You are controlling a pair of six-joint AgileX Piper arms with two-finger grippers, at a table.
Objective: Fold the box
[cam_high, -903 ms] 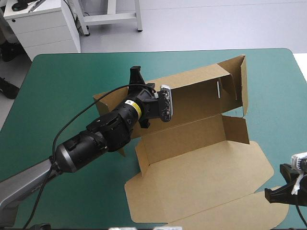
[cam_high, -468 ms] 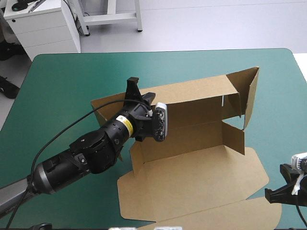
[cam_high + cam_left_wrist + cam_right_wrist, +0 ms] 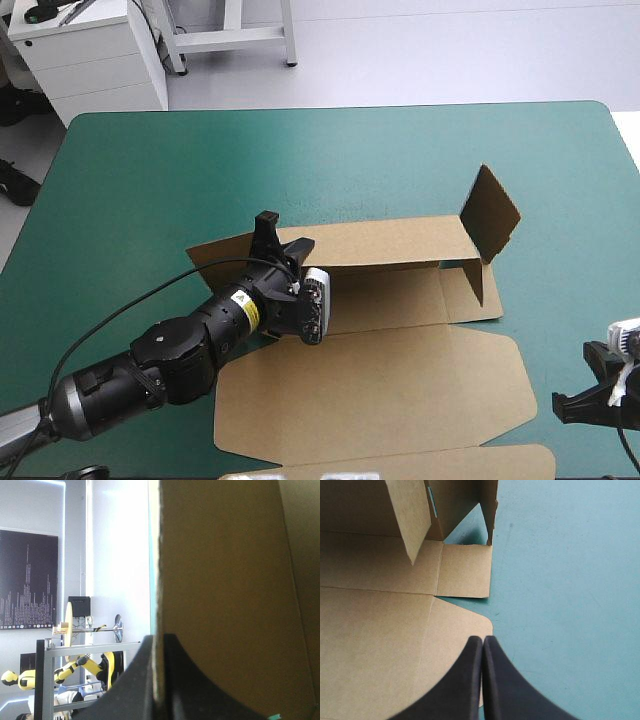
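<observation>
Box of brown board is shown laid open on the teal-green worktop, spread from the middle toward the near edge, a little right of centre. Its broad near panel is laid flat on the cover, with rounded corners at both ends. A long wall is raised along the box's far side. At the wall's right end a flap is stood upright, well above the rest of the sheet.

The wall's left end is gripped by the left end effector, whose arm is extended from the worktop's near left corner. In the left wrist view the board's edge is seen pinched between the two black fingers, which are drawn all but together upon it.

The right end effector is held well above the near right of the worktop, just beside the box's rounded near right corner. In the right wrist view its fingers are clenched into one pointed arch with no board caught between them. The tip is poised where the panel's corner meets the bare cover. Ahead of it the flat sheet and the raised far end of the box are seen.
</observation>
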